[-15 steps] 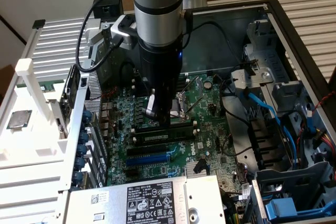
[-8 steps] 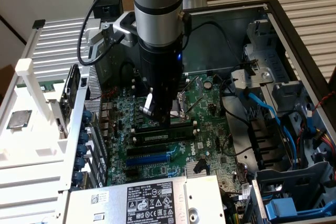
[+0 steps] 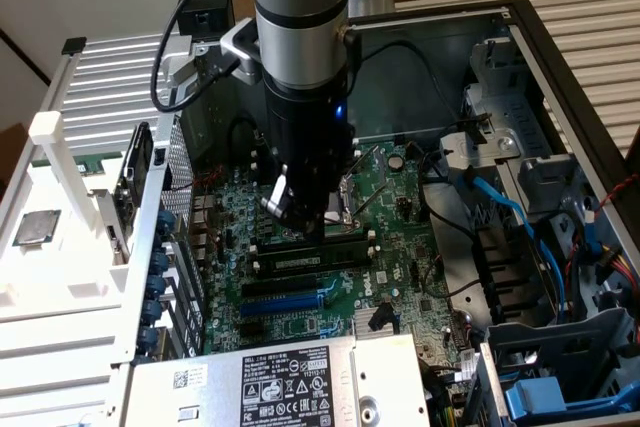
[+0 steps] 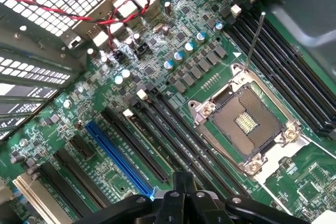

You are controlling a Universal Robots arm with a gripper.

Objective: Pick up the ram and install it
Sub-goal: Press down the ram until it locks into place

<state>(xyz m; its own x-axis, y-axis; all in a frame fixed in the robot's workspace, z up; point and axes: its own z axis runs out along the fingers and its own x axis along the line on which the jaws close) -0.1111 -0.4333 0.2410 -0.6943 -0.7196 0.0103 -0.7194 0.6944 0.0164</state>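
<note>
Arm's reaching down into the open computer case (image 3: 560, 57) with the gripper (image 3: 300, 219) hovering low over the motherboard (image 3: 405, 247). The ram (image 3: 305, 259) is right under it, lying along one of the black slots, pale label facing the exterior camera, a bit above the blue slot (image 3: 285, 302) in that view. Honestly can't tell if the gripper is open, closed or touching the stick. The wrist view mostly shows the motherboard, with the empty processor socket (image 4: 244, 121) at the right.
</note>
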